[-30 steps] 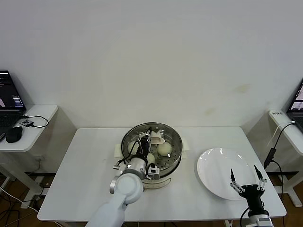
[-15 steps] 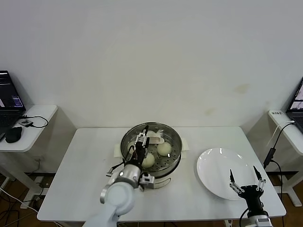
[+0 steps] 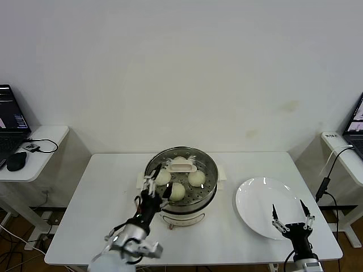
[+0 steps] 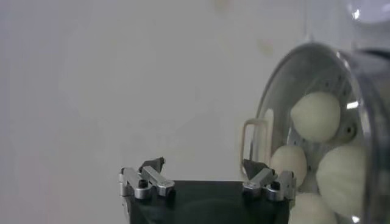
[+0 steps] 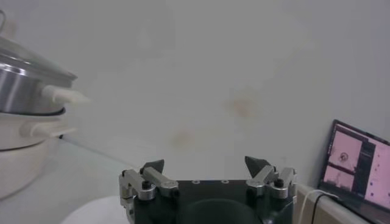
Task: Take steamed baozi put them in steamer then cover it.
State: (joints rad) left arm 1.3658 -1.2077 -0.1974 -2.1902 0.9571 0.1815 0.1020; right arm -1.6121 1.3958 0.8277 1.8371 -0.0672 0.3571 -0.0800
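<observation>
The steamer (image 3: 207,195) stands at the table's middle with the cover (image 3: 209,170) resting on it, cream bar handle (image 3: 181,166) on top. Through the glass I see baozi (image 3: 197,178), several in all. My left gripper (image 3: 156,188) is open and empty, just in front of the steamer's left side, apart from the cover. In the left wrist view the gripper (image 4: 203,167) is open beside the covered steamer (image 4: 286,79), with baozi (image 4: 315,115) showing through the glass. My right gripper (image 3: 288,212) is open and empty by the table's front right; it also shows open in the right wrist view (image 5: 205,164).
An empty white plate (image 3: 261,195) lies right of the steamer, under the right gripper. Side tables with laptops stand at far left (image 3: 11,119) and far right (image 5: 359,167). The steamer (image 5: 24,79) shows far off in the right wrist view.
My left gripper has drawn back from the cover's handle toward the table's front, leaving the cover on the steamer. The right gripper has barely moved.
</observation>
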